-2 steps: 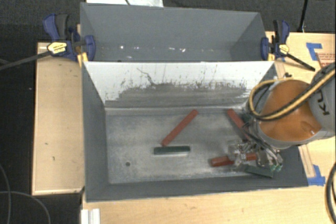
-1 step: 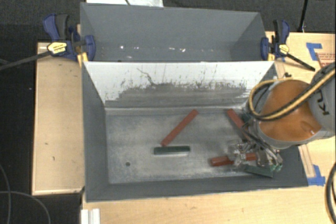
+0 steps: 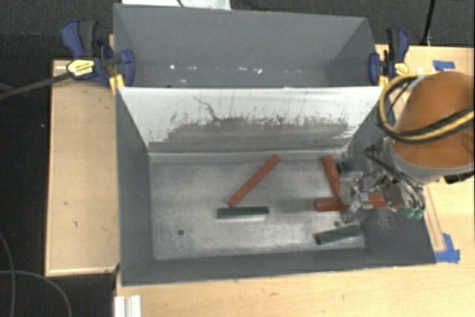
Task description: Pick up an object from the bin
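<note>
The grey bin (image 3: 133, 189) has sloped walls that probably funnel the loose bars onto its flat floor. The gripper (image 3: 358, 201) sits low at the floor's right end; I cannot tell whether it is clenched or released. Well to its left lie a long red-brown bar (image 3: 254, 180) and a dark green bar (image 3: 242, 212). Close by are a red stick (image 3: 330, 174) up-left, a short red piece (image 3: 325, 205) just left, likeliest the pick, and a second green bar (image 3: 339, 236) below. No lettering is readable.

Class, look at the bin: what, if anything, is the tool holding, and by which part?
It cannot be told. The tool sits among red sticks at the right side of the bin, hiding any hold.
</note>
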`<state>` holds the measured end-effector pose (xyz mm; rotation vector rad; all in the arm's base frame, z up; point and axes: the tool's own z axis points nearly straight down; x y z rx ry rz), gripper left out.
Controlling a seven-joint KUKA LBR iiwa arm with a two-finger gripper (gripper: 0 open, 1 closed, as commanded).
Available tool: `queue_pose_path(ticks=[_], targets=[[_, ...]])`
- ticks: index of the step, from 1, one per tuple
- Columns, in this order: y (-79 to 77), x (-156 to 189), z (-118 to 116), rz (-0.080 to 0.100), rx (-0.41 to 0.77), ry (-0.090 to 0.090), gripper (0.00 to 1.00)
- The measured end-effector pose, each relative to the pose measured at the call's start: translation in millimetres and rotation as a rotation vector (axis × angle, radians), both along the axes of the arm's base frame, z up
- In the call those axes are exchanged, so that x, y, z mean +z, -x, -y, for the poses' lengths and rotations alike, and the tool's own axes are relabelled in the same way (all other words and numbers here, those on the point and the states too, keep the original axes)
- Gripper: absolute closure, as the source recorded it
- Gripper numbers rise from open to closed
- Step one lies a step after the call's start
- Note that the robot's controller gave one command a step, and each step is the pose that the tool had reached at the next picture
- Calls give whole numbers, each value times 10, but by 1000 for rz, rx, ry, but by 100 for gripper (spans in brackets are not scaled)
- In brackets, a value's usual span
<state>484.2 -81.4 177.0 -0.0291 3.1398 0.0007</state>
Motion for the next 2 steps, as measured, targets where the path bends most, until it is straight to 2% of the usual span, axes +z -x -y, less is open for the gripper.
queue_pose_path(ticks=[1, 2], targets=[[0, 0, 0, 0, 0, 0, 100], [-263, 538, -133, -4, 3, 0, 100]])
